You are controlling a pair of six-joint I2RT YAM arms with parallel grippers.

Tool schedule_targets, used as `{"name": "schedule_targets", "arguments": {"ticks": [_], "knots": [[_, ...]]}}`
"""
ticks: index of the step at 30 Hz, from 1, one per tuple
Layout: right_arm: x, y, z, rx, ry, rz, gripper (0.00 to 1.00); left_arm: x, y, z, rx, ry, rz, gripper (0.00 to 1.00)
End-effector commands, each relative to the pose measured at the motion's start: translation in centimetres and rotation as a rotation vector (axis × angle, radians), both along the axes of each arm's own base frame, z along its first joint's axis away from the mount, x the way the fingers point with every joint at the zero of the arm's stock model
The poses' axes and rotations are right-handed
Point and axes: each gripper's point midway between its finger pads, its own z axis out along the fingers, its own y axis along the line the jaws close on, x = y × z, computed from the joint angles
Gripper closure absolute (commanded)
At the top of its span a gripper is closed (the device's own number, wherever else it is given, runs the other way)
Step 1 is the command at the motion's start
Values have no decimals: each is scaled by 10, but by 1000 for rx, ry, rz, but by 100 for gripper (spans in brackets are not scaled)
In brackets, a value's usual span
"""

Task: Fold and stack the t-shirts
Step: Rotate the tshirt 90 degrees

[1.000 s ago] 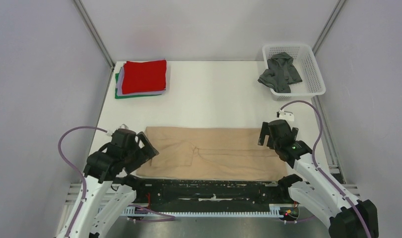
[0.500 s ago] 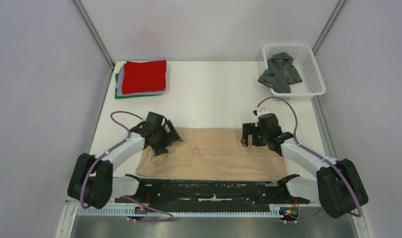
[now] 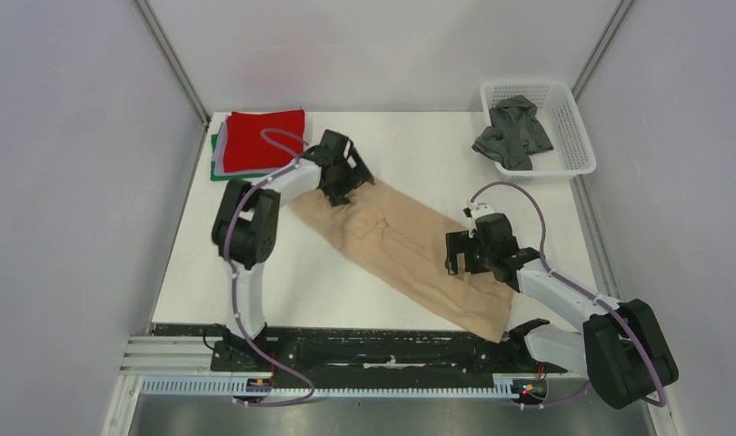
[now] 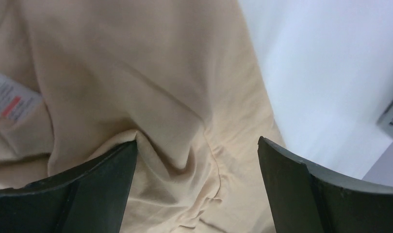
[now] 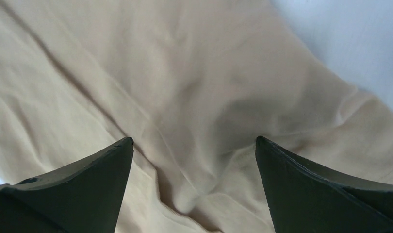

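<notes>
At the far left of the tabletop (image 3: pixel 410 150) lies the finished part of the job: a folded pile with the red t-shirt (image 3: pixel 264 138) on top, a lavender t-shirt (image 3: pixel 221 159) showing at its edge and a green t-shirt (image 3: pixel 217 176) at the bottom. Just right of that pile, the left claw (image 3: pixel 344 182) sits on the far end of the tan t-shirt (image 3: pixel 410 245), which lies as a long, narrow band running diagonally from near the pile toward the near right edge. It looks partly folded and not yet stacked. The right claw (image 3: pixel 462 257) rests over the band's nearer half. At the far right, the dark grey t-shirt (image 3: pixel 514 132) is crumpled inside the white basket (image 3: pixel 578 136), untouched, so by my reckoning three shirts are done, one is in hand and one waits. The overhead view gives this layout but not how the fingers stand. The wrist views settle that: the left claw (image 4: pixel 197 145) is spread wide with tan cloth puckered between its fingers, and a care label (image 4: pixel 12 99) shows beside it. The right claw (image 5: pixel 194 143) is likewise spread over wrinkled tan cloth, pinching nothing.
</notes>
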Motion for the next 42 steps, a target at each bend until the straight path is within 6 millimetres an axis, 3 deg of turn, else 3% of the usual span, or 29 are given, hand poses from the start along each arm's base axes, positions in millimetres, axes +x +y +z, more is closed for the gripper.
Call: {"name": "schedule_targets", "arguments": {"ticks": [1,2,5,8,12,17,22,25,28,30,33,38,39,41,42], "knots": [[-30,-18,-14,-73,102,-13,2,67,-33,-19,82,-75,-69,0],[-32,-18,-13,-68,101,-13,2,82,-42,-22,95,-90,-92,0],[-54,5,-16,47,136,110,2,138,-80,0,36,-188,-141,0],[-77,49,-8,214,154,298,2,184,-119,8,-117,-330,-159,0],[-99,92,6,329,124,505,2,217,-150,20,-388,-473,-99,0],[-123,131,19,409,87,733,2,241,-160,25,-498,-591,-1,0],[-110,144,24,364,23,748,2,251,-146,20,-445,-607,61,0],[-101,149,40,377,-40,748,2,258,-136,32,-405,-640,81,0],[-84,146,55,353,-126,678,2,265,-128,57,-413,-686,95,0],[-70,139,67,329,-188,600,2,264,-129,87,-448,-726,69,0],[-55,125,83,301,-250,477,2,250,-138,151,-472,-801,-25,0],[-31,92,99,247,-306,248,2,186,-151,252,-510,-865,-268,0],[-27,81,97,223,-298,186,2,172,-152,253,-502,-839,-303,0],[-23,61,90,189,-262,95,2,132,-145,279,-478,-830,-367,0],[-24,54,85,179,-234,73,2,113,-141,269,-446,-782,-383,0]]}}
